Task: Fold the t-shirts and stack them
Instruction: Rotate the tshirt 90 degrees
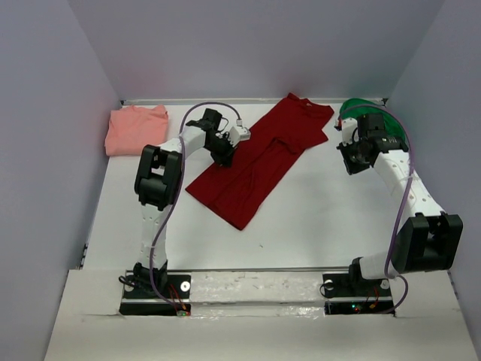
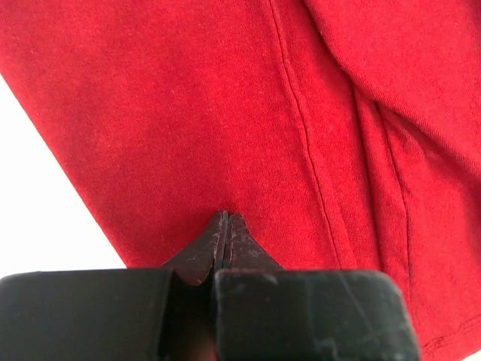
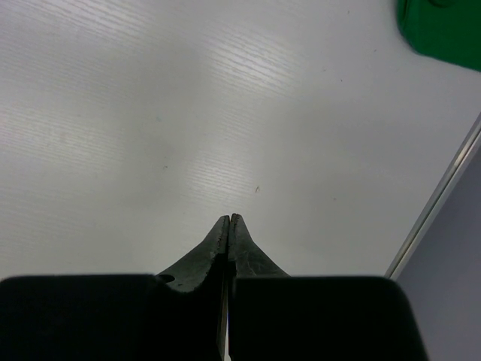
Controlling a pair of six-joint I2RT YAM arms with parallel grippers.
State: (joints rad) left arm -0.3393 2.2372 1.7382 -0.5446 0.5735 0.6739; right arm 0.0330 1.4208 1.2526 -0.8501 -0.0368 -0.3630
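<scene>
Three shirts: red shirt (image 1: 259,162) laid out as a long strip directly under the left gripper (image 1: 224,156); pink shirt (image 1: 135,129) folded, well off to that gripper's left; green shirt (image 1: 353,109) bunched just beyond the right gripper (image 1: 351,162).
Left gripper: shut, fingertips pressed together with nothing between them; poised over the red shirt close to its left long edge; contact with the cloth not clear.
Right gripper: shut and empty, over bare table (image 1: 316,218), well apart from the red shirt's right edge; green shirt ahead and to the right in the wrist view.
Step in hand: probably folding the red shirt, with the sides apparently turned in already and the end-to-end fold not yet made.
Progress: about one of three done, judging by the pink shirt; green shirt unfolded by the look of it.
Next move: with the left gripper shut, press on the red shirt and turn it to lie straight front to back; after that, at one end, pinch all layers, then carry that end over onto the other.
Care: thin doubled cloth, easy to catch only the top layer; leftward travel needed first for the right gripper.
</scene>
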